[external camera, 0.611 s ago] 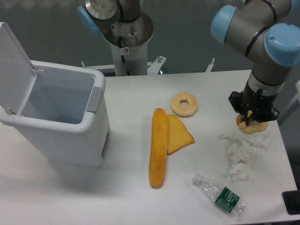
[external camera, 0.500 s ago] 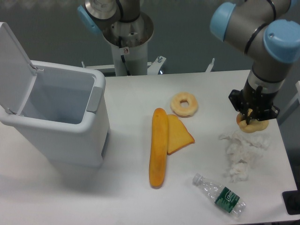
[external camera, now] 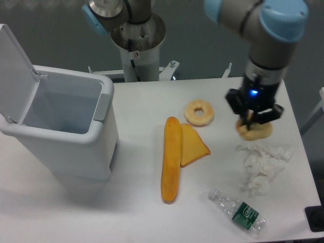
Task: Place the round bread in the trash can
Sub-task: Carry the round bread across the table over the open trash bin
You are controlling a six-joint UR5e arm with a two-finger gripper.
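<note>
Black two-finger gripper (external camera: 251, 122) pinching the lumpy golden-tan round bread (external camera: 255, 131).
The jaws are clamped on the bun's top, the bun hanging under them above the white table (external camera: 142, 212); just below the jaws lies a crumpled white tissue (external camera: 262, 164); to their left sits a pale ring-shaped bread (external camera: 198, 112); further left lie a long orange loaf (external camera: 171, 158) and a wedge of orange bread (external camera: 192, 146); far left of the jaws stands the large white rectangular plastic trash can (external camera: 71, 152), lid up; a clear plastic bottle (external camera: 238, 210) lies well below.

- Bright, even overhead light falls on the white counter (external camera: 142, 217), without harsh glare.
- Soft shadow lies beside the white rectangular plastic trash can (external camera: 66, 131).
- The grey-and-blue robot arm (external camera: 263, 30) looks slightly motion-blurred; the rest is sharp.
</note>
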